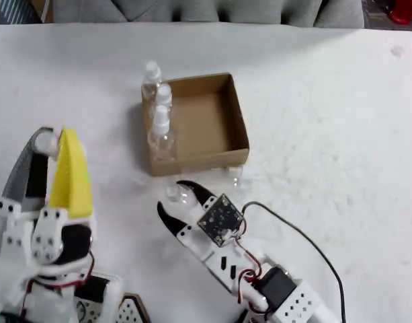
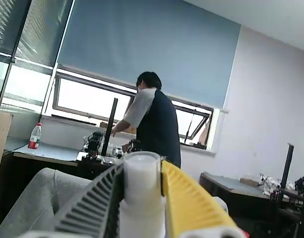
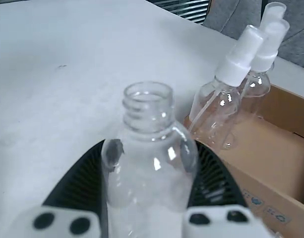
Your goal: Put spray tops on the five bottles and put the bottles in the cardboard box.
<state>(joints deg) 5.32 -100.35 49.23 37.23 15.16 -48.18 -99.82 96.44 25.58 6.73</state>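
Observation:
A cardboard box (image 1: 236, 128) stands open at the table's middle. Three clear bottles with white spray tops (image 1: 161, 124) (image 3: 226, 94) stand in a row along its left wall, seemingly inside. My right gripper (image 1: 175, 202), with black fingers, sits just in front of the box. It is shut on an upright clear bottle (image 3: 149, 148) whose neck is bare. My left gripper (image 1: 58, 138), at the front left, points upward. Its grey and yellow fingers are shut on a white spray top (image 2: 142, 186). Another small clear bottle (image 1: 234, 176) rests by the box's front wall.
The white table (image 1: 340, 114) stretches bare to the right of the box and behind it. A black cable (image 1: 306, 242) loops from the right arm across the front right. A grey sofa (image 1: 192, 10) lines the table's far edge.

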